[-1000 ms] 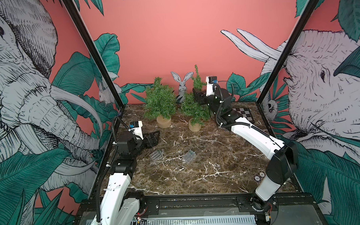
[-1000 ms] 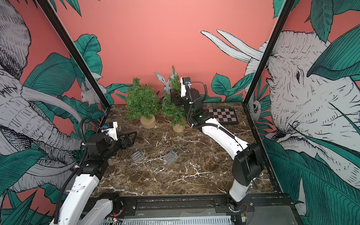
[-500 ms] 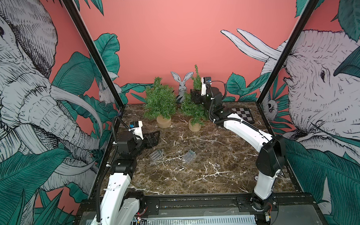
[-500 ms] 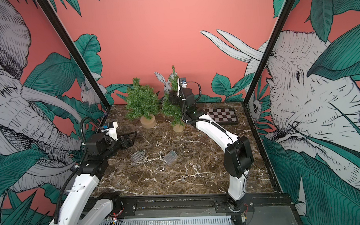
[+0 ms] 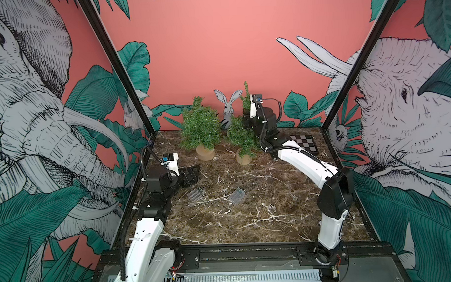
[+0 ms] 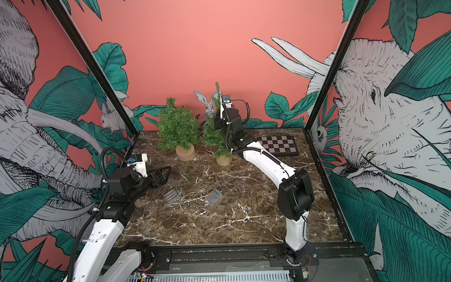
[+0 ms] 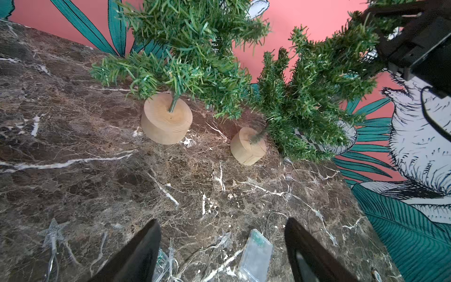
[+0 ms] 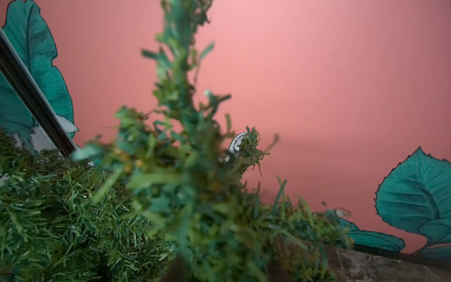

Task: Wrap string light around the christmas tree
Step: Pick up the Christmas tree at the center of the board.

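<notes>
Two small green trees on wooden bases stand at the back. The slimmer christmas tree [image 5: 241,139] [image 6: 215,140] [image 7: 307,97] leans toward my right gripper [image 5: 245,121] [image 6: 216,122], which is buried in its upper branches. In the right wrist view blurred foliage [image 8: 195,195] fills the space between the gripper's [image 8: 225,266] two dark fingers, which press in on it. The string light [image 7: 288,195] lies loose on the marble: a clear wire, star bulbs [image 7: 55,229] and clear battery boxes [image 5: 237,195] [image 7: 256,254]. My left gripper [image 5: 192,173] [image 6: 162,174] [image 7: 223,221] hovers open over them, holding nothing.
The fuller tree [image 5: 200,127] [image 7: 190,48] stands just left of the slim one, their branches touching. A second clear box [image 5: 195,194] lies near my left gripper. A chessboard [image 5: 304,142] sits at the back right, beside the right arm. Black frame posts and printed walls enclose the table.
My right arm has swung left from beside the slim tree into its branches, and its jaws have narrowed on the foliage. The left arm has stayed put.
</notes>
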Robot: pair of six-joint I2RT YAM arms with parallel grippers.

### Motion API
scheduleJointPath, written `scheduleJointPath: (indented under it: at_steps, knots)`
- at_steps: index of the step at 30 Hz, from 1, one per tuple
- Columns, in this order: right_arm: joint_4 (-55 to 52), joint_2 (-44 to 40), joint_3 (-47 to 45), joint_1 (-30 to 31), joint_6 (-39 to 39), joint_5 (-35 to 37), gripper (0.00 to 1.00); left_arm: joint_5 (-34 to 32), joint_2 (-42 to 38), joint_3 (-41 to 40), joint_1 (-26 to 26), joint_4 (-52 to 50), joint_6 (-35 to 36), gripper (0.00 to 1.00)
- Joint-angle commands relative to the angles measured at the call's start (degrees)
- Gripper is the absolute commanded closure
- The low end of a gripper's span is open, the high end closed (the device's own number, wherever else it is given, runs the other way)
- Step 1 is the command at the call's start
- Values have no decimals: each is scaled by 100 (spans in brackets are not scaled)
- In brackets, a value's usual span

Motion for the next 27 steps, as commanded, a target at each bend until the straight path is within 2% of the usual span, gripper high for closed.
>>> scheduleJointPath:
  at_steps: [1,5,9,19,27]
  knots:
    - [321,-12,278,103,-346,-6,75,14,-114,-16,3,8,57,19]
    - [175,-65,387,165,-465,31,90,92,-122,-25,2,64,63,19]
    - [51,-239,334,226,-492,49,98,112,-115,-44,3,83,37,19]
    - [-105,-1064,-253,472,-580,14,100,180,-121,-42,3,127,21,19]
    - [30,-1867,-1154,662,-454,31,100,188,-114,-52,4,136,14,19]
